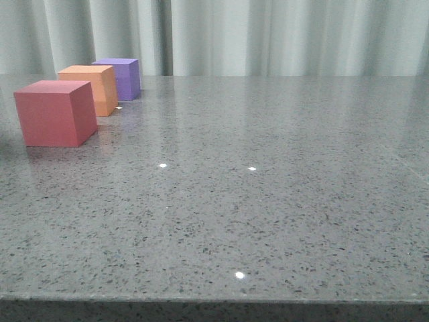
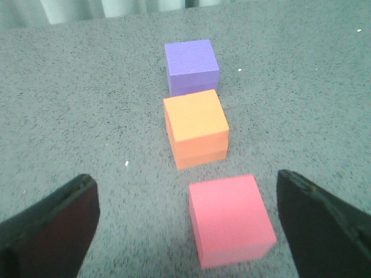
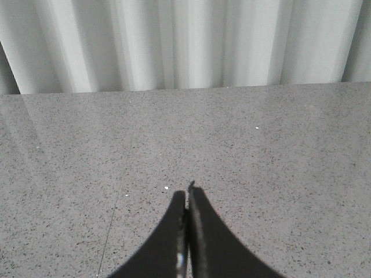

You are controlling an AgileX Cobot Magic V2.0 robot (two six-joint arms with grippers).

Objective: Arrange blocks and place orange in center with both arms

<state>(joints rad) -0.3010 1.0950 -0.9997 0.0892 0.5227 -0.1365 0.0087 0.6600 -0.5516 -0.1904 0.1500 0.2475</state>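
- Grey speckled stone forms the table (image 1: 268,221), glossy, with small light glints seen on it; its near edge runs along the bottom of the front view.
- Nearest on the left, the pinkish-red cube (image 1: 55,112) is seen standing flat on the table.
- Just behind it, apart by a small gap, the orange cube (image 1: 92,87) is placed in the middle of the row.
- Farthest, the purple cube (image 1: 122,77) is set close behind the orange one.
- In the left wrist view, the left gripper (image 2: 188,231) is held wide apart, straddling the pinkish-red cube without touching it.
- The right gripper (image 3: 188,231) is seen pressed closed, holding nothing, over bare table.
- Pale pleated curtains (image 1: 268,33) are hung behind the table's far edge.
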